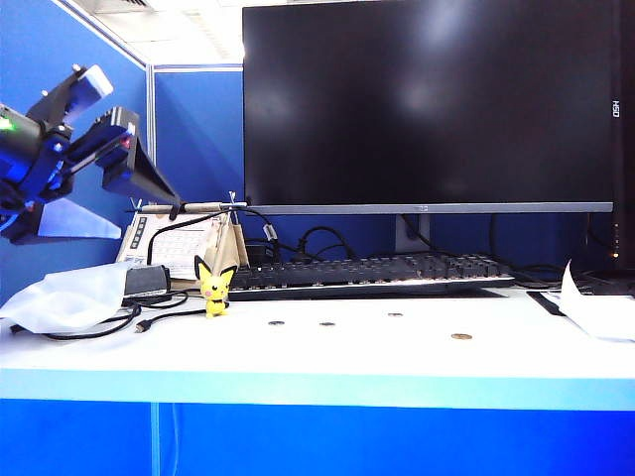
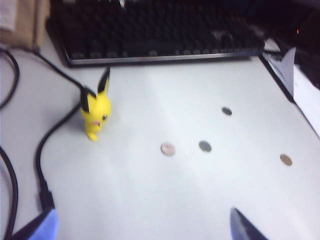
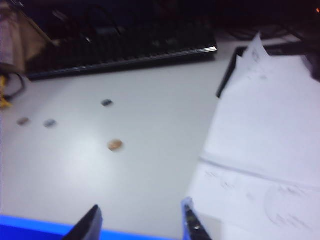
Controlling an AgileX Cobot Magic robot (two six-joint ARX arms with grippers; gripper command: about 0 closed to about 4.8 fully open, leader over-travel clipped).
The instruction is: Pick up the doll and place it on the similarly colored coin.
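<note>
Left gripper [image 1: 99,124]: raised above the left end of the table [image 1: 327,362], jaws wide apart, nothing between them; fingertips [image 2: 37,227] visible at the edge of the left wrist view. Right gripper [image 3: 140,222]: out of the exterior view; jaws parted and empty in the right wrist view, over the near table edge beside loose paper sheets [image 3: 260,150]. Doll [image 1: 215,288]: upright on the table, in front of the keyboard [image 1: 372,273], next to a black cable [image 2: 47,145], untouched. Coin [image 1: 461,337]: flat on the table, well apart from the doll, rightmost of 4 coins. 3 darker coins [image 1: 326,323]: between doll and coin.
</note>
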